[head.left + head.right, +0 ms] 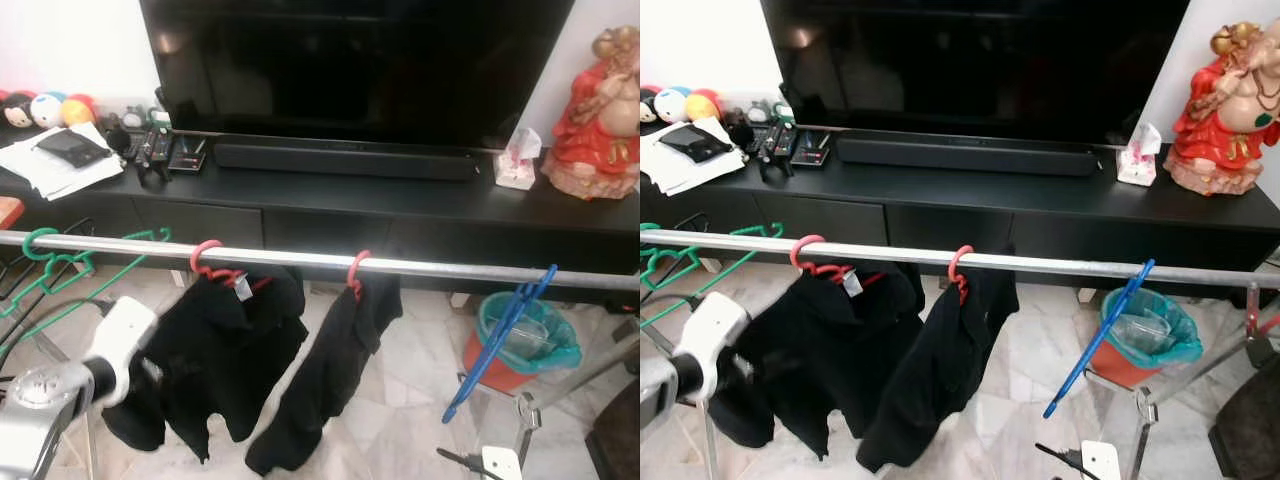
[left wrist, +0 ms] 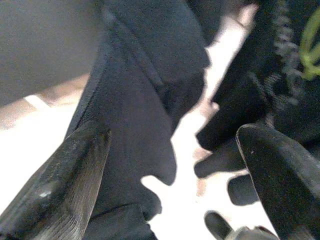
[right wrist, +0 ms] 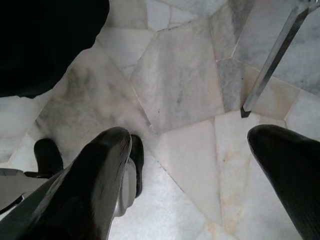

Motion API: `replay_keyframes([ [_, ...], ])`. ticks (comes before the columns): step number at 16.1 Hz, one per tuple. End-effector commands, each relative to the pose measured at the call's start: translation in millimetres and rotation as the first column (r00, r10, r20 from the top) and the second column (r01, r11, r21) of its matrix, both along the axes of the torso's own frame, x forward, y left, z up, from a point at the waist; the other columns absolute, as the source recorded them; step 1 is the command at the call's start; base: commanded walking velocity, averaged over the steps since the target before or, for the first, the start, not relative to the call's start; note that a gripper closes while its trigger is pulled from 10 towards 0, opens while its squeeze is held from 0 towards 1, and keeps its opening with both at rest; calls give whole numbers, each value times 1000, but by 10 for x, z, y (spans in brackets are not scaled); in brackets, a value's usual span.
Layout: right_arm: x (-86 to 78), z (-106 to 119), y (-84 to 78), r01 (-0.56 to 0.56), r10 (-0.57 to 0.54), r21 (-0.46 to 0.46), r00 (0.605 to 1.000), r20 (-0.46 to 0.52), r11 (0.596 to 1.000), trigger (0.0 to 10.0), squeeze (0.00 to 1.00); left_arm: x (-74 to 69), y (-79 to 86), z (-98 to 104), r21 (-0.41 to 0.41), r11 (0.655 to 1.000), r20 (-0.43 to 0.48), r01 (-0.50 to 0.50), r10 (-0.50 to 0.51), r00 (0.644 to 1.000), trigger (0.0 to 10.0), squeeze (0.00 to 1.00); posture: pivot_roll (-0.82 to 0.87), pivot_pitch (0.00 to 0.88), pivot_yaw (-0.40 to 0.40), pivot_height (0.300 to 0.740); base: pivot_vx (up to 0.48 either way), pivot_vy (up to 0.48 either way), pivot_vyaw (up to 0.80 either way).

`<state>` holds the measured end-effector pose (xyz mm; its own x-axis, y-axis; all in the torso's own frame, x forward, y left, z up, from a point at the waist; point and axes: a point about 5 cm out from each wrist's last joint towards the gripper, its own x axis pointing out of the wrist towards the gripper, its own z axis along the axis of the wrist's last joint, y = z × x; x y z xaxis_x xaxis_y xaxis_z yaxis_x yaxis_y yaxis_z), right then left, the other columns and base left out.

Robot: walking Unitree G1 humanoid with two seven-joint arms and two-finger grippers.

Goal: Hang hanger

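Spreading wide, the left hand (image 2: 170,200) holds nothing, black garment (image 1: 215,350) just ahead at lower left; the right hand (image 3: 195,170) gapes over marble floor (image 3: 180,90). A blue hanger (image 1: 500,335) (light, stiff, slippery plastic) dangles off the rail (image 1: 440,268), centre right; grip its straight bar.

A rail (image 1: 430,268) ran across in front of a long cabinet (image 1: 400,205). On the rail hung 4 hangers: an empty hanger (image 1: 70,262) at the far left, then 2 garment hangers (image 1: 205,262) (image 1: 357,272) each carrying a garment (image 1: 215,350) (image 1: 330,370), then a tilted hanger (image 1: 500,335) toward the right. Behind that last one, on the floor (image 1: 400,400), stood a bin (image 1: 525,340). On the cabinet sat a television (image 1: 350,65) with a soundbar (image 1: 345,160) before it, papers (image 1: 60,160) at the left, and a tissue pack (image 1: 517,160) beside a statue (image 1: 600,110) at the right. The left arm (image 1: 90,375) was low at the left, in front of the left garment.
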<state>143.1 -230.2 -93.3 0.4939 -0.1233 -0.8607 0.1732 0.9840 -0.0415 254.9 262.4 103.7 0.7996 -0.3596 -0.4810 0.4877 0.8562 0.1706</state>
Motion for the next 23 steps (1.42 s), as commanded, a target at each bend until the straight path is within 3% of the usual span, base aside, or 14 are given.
replay_keyframes([
  [1,-3,6,-29,10,-10,-4,1000,1,1000,10000,0,45,81,-59,25,998,26,-53,53,998,10000,1000,1,0,-60,732,0,0,0],
  [3,-2,7,-32,18,-18,-4,1000,5,1000,10000,0,103,72,-71,-21,996,62,-91,93,994,10000,1000,-12,0,-57,732,0,0,0],
  [6,-2,9,-40,20,-20,-5,1000,6,1000,10000,0,159,-15,94,-95,995,128,-20,33,991,10000,1000,-11,0,-63,732,0,0,0],
  [9,1,11,-42,16,-16,-4,1000,8,1000,10000,0,225,85,259,-59,998,192,-22,33,981,10000,1000,-8,0,-65,732,0,0,0],
  [11,4,12,-42,16,-16,-3,1000,9,1000,10000,0,278,169,245,-39,997,203,-62,69,977,10000,1000,-14,0,-63,732,0,0,0],
  [12,5,13,-43,17,-17,-3,1000,9,1000,10000,0,283,164,214,-36,997,195,-64,70,978,10000,608,-16,0,-62,732,0,0,0],
  [13,6,14,-45,19,-19,-3,1000,10,1000,10000,0,289,105,139,-35,998,178,-52,58,982,10000,0,-16,0,-63,732,0,0,0],
  [16,12,16,-43,15,-15,-4,1000,10,1000,10000,0,342,-173,-108,-83,997,131,-3,14,991,10000,0,-16,0,-68,732,0,0,0],
  [19,12,16,-45,21,-21,-4,1000,12,1000,10000,0,400,-293,-263,-46,999,121,-3,8,993,10000,0,-30,0,-64,732,0,0,0],
  [23,8,15,-48,22,-22,-5,1000,11,1000,10000,0,496,-319,-313,-2,998,158,-69,69,985,9647,0,-30,0,-64,732,0,0,0],
])
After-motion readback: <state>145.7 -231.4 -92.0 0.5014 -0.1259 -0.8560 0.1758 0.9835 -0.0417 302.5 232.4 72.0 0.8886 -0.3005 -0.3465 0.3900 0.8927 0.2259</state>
